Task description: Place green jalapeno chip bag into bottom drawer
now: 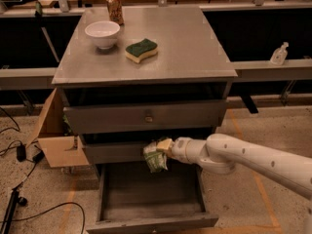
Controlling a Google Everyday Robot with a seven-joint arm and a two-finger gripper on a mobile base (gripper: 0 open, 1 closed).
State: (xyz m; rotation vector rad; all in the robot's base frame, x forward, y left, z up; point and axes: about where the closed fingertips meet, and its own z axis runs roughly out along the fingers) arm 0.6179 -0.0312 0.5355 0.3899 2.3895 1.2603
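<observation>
The green jalapeno chip bag (155,159) is a small crumpled bag, green with pale patches. It hangs from my gripper (162,146), which is shut on its top. The white arm reaches in from the right. The bag hangs in front of the middle drawer's face and over the back part of the bottom drawer (151,221). The bottom drawer is pulled out; its tray looks dark and bare.
On the cabinet top (195,52) stand a white bowl (102,33), a green-topped yellow sponge (141,50) and a can (115,7). An open cardboard box (56,135) sits left of the cabinet. Cables lie on the floor at left. A spray bottle (279,54) stands at right.
</observation>
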